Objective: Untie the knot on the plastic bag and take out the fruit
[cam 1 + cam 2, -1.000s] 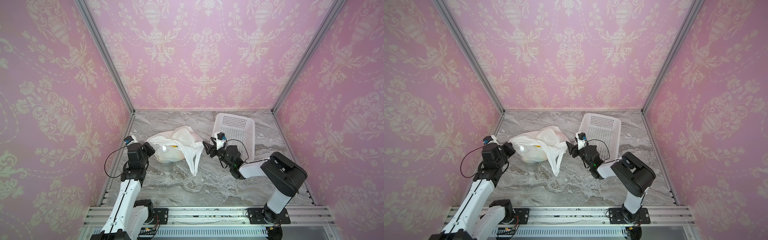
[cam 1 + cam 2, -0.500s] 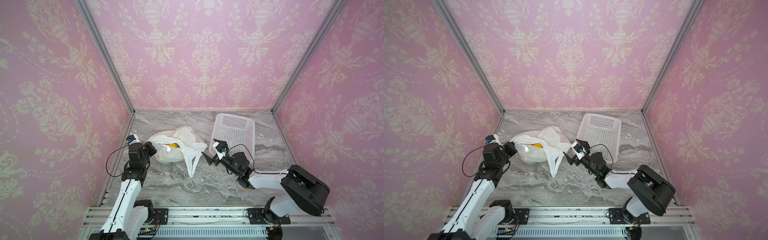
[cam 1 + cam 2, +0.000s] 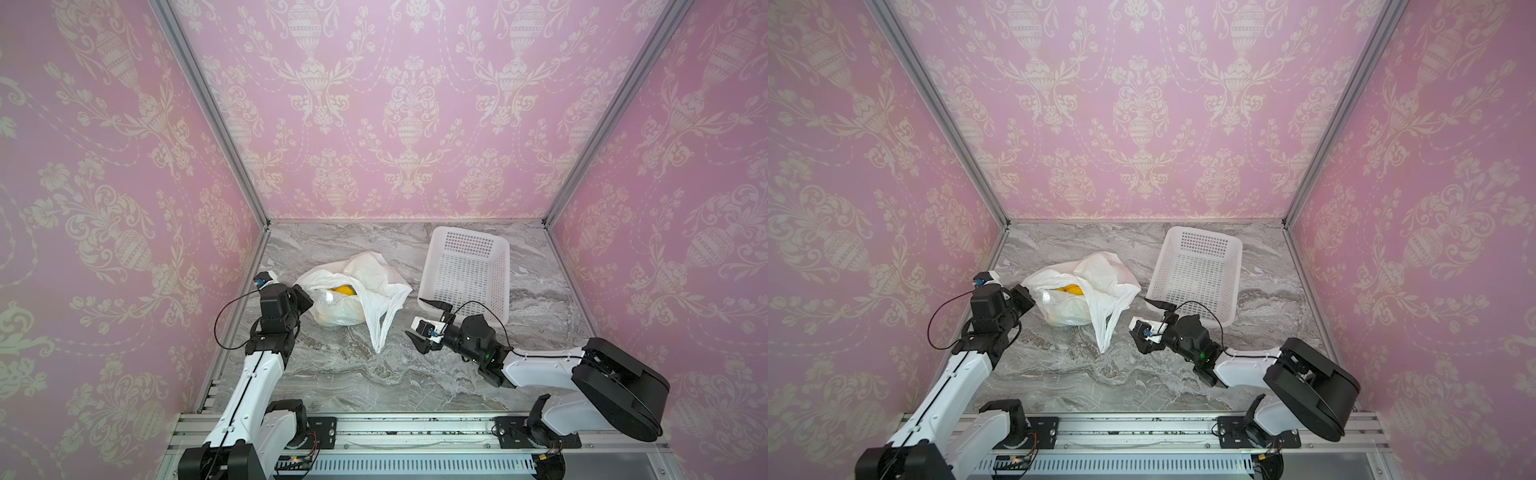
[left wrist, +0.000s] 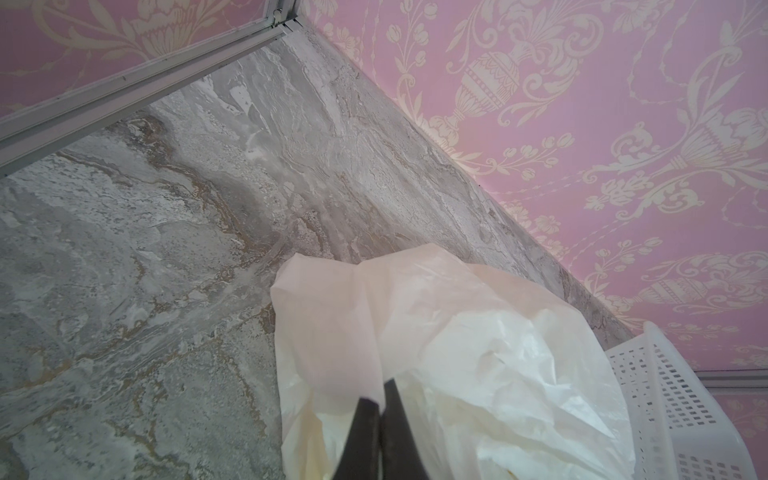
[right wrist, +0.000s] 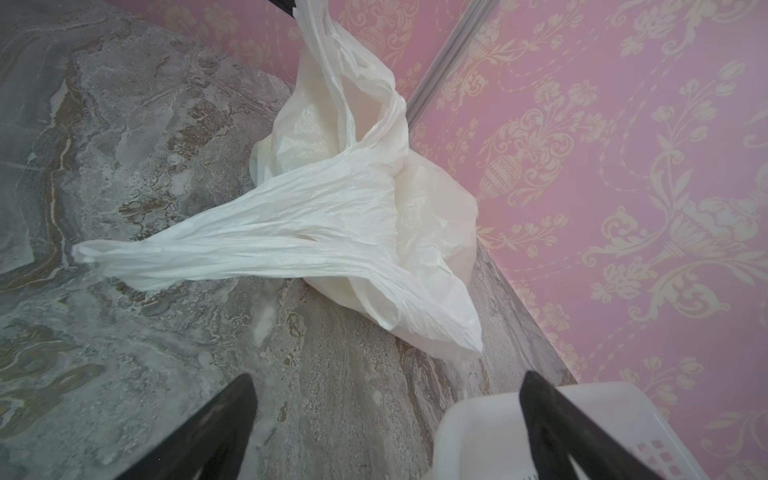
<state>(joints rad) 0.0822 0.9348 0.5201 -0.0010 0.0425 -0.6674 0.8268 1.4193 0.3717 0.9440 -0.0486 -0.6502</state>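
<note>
The white plastic bag (image 3: 365,274) (image 3: 1100,274) lies left of centre on the marble table, its mouth gaping. Yellow fruit (image 3: 343,289) (image 3: 1069,289) shows inside. One handle loop (image 3: 380,328) (image 5: 249,245) trails loose and flat toward the front. The knot is out of view. My left gripper (image 3: 305,301) (image 4: 380,399) is shut on the bag's thin film at its left edge. To the right of the loop my right gripper (image 3: 417,318) (image 3: 1142,322) (image 5: 386,378) stands open, low over the table, touching nothing.
A white perforated basket (image 3: 469,232) (image 3: 1200,239) (image 5: 498,415) sits at the back right, its near corner just behind my right gripper. Pink patterned walls close the table in on three sides. A metal rail runs along the front.
My right gripper has opened wide and drawn back a little toward the front, its arm folding down to the right. The handle loop lies free. The left gripper still pinches the bag.
</note>
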